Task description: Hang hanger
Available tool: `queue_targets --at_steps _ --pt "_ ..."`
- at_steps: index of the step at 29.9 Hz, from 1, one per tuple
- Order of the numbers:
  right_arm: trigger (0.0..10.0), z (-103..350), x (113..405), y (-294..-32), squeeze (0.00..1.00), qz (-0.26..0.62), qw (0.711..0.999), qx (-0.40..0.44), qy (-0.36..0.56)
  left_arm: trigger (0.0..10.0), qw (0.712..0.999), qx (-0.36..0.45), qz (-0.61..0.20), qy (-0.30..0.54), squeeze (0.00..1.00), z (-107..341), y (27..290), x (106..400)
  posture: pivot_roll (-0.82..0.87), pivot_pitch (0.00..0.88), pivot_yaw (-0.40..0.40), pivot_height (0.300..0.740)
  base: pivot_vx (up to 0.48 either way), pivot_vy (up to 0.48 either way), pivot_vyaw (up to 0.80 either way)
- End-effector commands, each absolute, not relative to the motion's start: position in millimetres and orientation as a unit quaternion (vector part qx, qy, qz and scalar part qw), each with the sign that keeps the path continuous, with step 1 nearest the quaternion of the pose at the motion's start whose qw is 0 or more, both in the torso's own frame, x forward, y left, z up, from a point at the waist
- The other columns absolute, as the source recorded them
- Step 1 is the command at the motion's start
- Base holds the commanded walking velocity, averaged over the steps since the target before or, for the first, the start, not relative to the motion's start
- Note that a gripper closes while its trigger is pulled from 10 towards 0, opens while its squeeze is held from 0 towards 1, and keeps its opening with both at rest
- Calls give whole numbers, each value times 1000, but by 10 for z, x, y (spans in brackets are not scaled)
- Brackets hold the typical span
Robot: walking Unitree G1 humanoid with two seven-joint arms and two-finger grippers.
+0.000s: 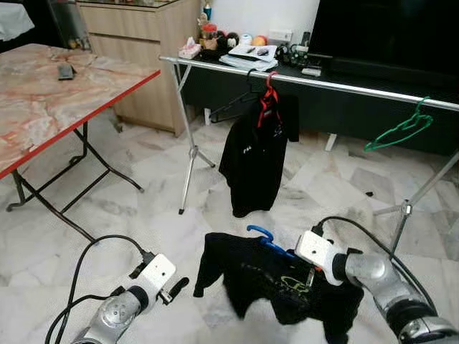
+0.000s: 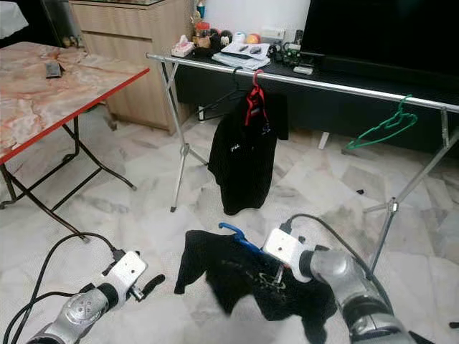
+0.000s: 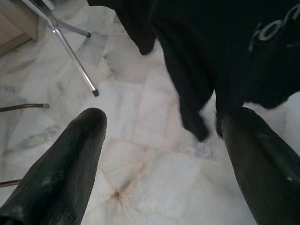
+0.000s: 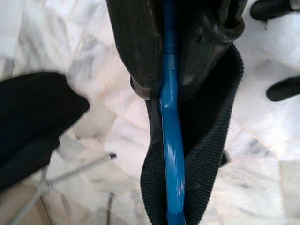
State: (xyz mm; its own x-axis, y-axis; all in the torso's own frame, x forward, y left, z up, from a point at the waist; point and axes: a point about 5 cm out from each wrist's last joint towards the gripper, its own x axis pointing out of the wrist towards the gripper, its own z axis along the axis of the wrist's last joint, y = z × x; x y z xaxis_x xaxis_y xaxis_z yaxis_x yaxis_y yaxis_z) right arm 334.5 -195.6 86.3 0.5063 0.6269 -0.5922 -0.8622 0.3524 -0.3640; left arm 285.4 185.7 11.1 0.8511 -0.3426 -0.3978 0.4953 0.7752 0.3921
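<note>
Low in front of you, your right hand [image 4: 174,70] is clamped on the blue hanger [image 4: 172,140], its two black fingers [image 4: 136,42] pressed together on the hanger's bar where it passes through the collar of a black shirt [image 1: 287,287]. The shirt droops from that hanger above the marble floor [image 1: 143,208], and the hanger's blue hook [image 1: 259,233] pokes up just beside the wrist. Your left hand [image 1: 176,288] sits lower left, near the shirt's sleeve but apart from it; its fingers [image 3: 70,159] are spread wide with nothing between them.

Beyond the held shirt stands the clothes rail [image 1: 344,84], a silver bar on folding legs. On it hangs a second black shirt [image 1: 254,158] on a red hanger [image 1: 269,97], with a bare black hanger [image 1: 237,104] just beside it toward your left. Farther along the rail to your right hangs a green hanger [image 1: 401,129], tilted.

To your left is a folding table [image 1: 43,107] with a marbled top and red edge. Behind the rail a dark low table [image 1: 287,68] carries small clutter.
</note>
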Motion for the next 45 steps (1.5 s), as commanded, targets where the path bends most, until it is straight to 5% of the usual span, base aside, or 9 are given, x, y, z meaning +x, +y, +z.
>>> queue_targets --at_steps 1,8,21,22,23,24,45 --pt "10000 1087 3425 -1852 0 495 789 -339 131 10000 922 263 -234 159 0 93 1871 2838 13 9 -32 740 0 0 0" --pt "10000 1196 3344 -1746 0 578 732 -345 110 10000 921 266 -240 152 0 135 1795 2908 4 25 -40 740 0 0 0" --pt "10000 1300 3297 -1788 0 596 713 -357 98 10000 913 271 -263 155 0 139 1725 2930 -6 46 -36 740 0 0 0" --pt "10000 1341 3306 -1782 0 596 713 -356 93 3255 912 270 -266 155 0 133 1709 2926 -7 49 -35 740 0 0 0" --pt "10000 1362 3311 -1777 0 597 713 -357 89 549 912 269 -267 155 0 132 1703 2926 -8 49 -35 740 0 0 0" --pt "10000 1394 3316 -1772 0 597 713 -359 83 0 912 268 -270 155 0 132 1694 2927 -9 50 -35 740 0 0 0" --pt "10000 1548 3308 -1725 0 598 711 -364 63 0 912 272 -267 154 0 153 1664 2968 -11 56 -39 740 0 0 0"
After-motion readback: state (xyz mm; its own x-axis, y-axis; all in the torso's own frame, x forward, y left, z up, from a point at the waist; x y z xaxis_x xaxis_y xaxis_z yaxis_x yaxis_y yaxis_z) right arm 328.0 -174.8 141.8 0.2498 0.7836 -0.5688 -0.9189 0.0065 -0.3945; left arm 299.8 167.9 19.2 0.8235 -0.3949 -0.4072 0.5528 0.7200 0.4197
